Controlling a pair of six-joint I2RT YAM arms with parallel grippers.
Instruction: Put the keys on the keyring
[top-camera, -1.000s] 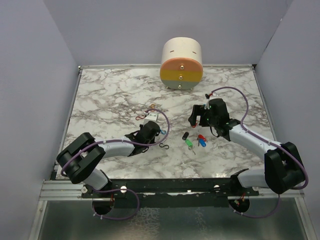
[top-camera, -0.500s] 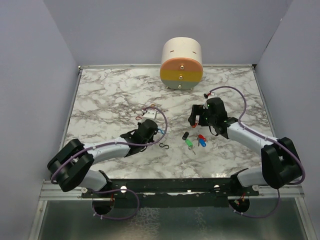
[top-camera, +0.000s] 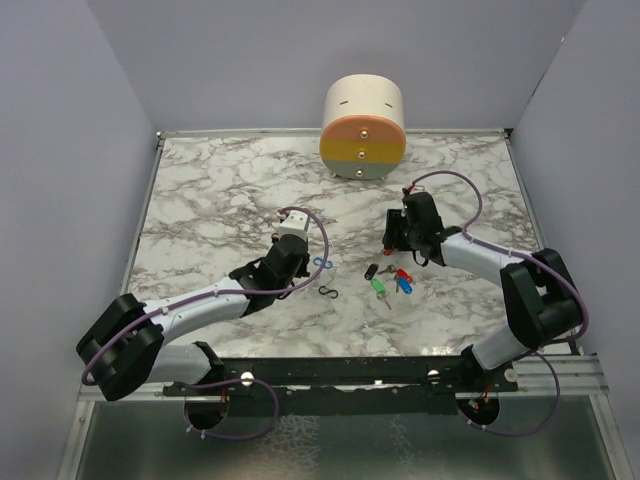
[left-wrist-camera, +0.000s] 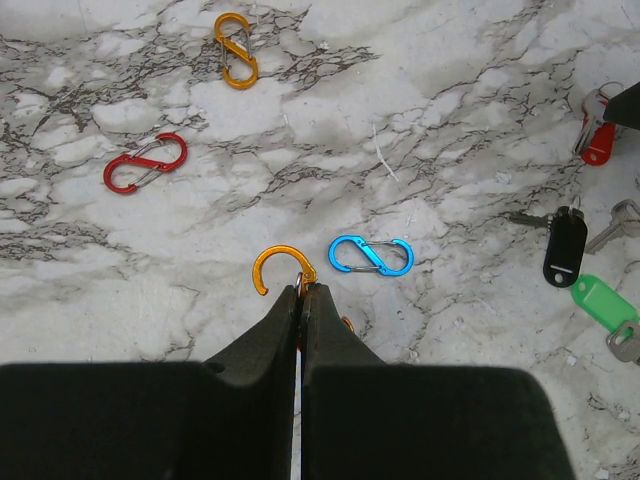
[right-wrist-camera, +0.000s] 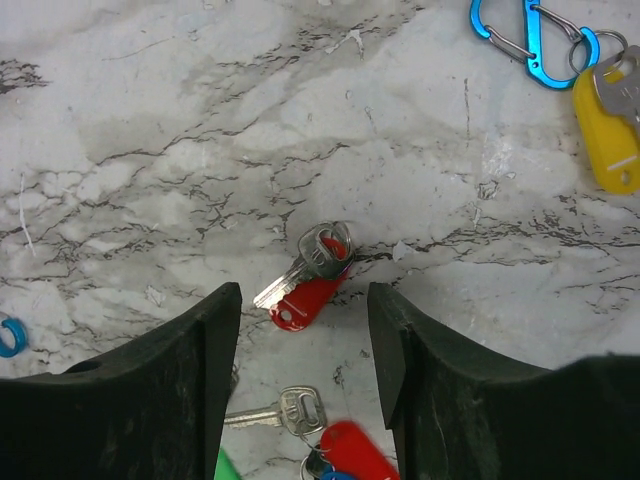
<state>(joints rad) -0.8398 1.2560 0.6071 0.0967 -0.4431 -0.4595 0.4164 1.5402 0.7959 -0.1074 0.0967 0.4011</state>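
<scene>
Steadying orange clip (left-wrist-camera: 283, 251) in clenched left gripper (left-wrist-camera: 301, 291) for threading; straddling red key (right-wrist-camera: 308, 282) with parted right gripper (right-wrist-camera: 303, 300) for pickup

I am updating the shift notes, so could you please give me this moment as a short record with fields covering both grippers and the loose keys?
Left gripper: shut on an orange S-shaped metal clip
Right gripper: open, fingers either side of a red-headed metal key, not touching it
Loose keys: black-headed key and green-headed key lying on the white marble-patterned table
Spare clips: blue S-shaped clip, red S-shaped clip, apart on the table
</scene>
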